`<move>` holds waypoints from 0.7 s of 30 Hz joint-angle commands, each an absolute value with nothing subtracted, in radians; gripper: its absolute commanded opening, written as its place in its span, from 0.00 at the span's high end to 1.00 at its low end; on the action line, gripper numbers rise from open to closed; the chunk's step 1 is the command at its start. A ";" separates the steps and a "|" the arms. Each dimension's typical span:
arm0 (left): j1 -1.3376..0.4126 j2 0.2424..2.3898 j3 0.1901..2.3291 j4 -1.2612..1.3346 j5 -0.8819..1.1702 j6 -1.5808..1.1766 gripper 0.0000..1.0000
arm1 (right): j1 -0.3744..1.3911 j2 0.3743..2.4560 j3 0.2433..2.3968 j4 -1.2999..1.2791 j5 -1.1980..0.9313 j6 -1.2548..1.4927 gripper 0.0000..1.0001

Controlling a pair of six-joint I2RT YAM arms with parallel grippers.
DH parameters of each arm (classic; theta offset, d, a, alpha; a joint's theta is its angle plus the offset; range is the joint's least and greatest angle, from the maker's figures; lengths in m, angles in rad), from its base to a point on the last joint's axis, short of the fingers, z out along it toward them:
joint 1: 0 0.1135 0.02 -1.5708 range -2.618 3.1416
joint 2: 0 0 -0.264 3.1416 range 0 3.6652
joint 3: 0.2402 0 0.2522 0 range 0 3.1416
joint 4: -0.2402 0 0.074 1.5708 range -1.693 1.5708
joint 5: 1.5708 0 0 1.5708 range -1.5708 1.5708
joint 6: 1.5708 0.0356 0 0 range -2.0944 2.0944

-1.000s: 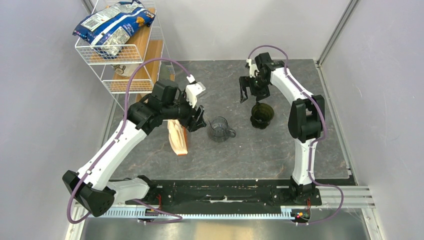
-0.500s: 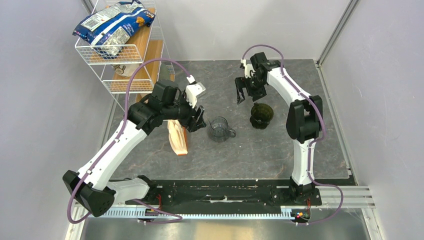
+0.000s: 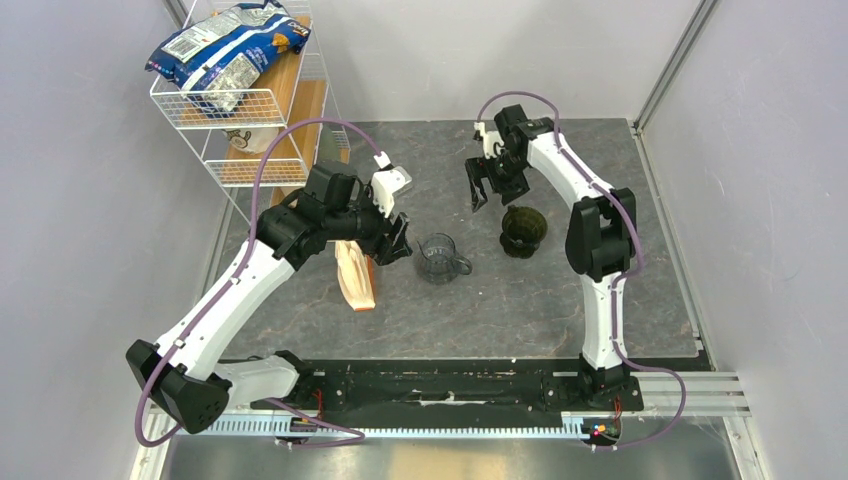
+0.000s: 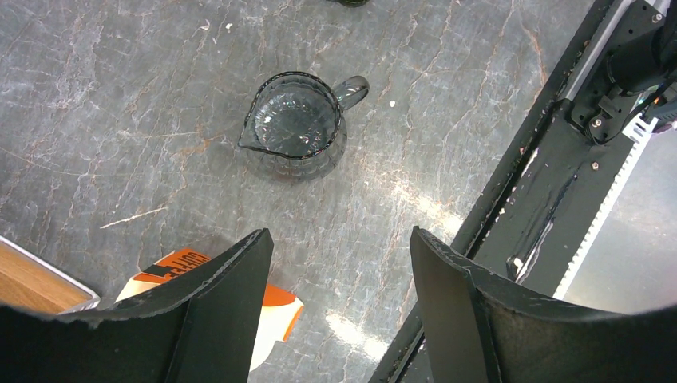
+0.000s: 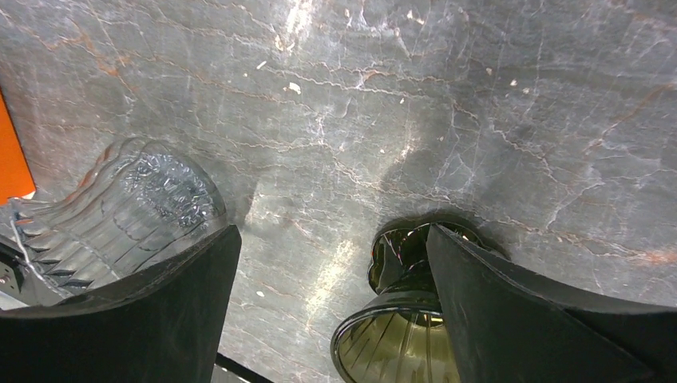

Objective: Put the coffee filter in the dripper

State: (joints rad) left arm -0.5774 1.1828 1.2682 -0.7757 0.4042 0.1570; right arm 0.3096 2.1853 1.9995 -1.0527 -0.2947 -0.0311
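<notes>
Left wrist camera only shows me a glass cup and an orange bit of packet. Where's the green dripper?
Observer: The dripper stands to the right of the glass cup, apart from it.
Operator: Is there paper inside it?
Observer: No. The right wrist view looks into it, and what shows of the inside is bare green, with no white filter.
Operator: What's the other arm doing?
Observer: The right tool hangs open beyond the dripper, a little to its left, holding nothing.

dark olive-green plastic cone dripper (image 3: 523,230) upright on grey stone bench (image 3: 560,300) | clear glass handled cup (image 3: 438,258) left of it | right tool (image 3: 482,195) near dripper, jaws apart
</notes>
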 commanded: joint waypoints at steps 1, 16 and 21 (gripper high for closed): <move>-0.570 1.181 1.264 -0.758 0.431 0.164 0.27 | 0.311 2.216 2.039 -1.103 -0.322 -0.035 0.05; -0.570 1.187 1.261 -0.761 0.426 0.163 0.27 | 0.216 2.221 2.038 -1.150 -0.278 -0.079 0.05; -0.568 1.198 1.262 -0.759 0.420 0.178 0.27 | 0.170 2.170 1.976 -1.156 -0.305 -0.081 0.05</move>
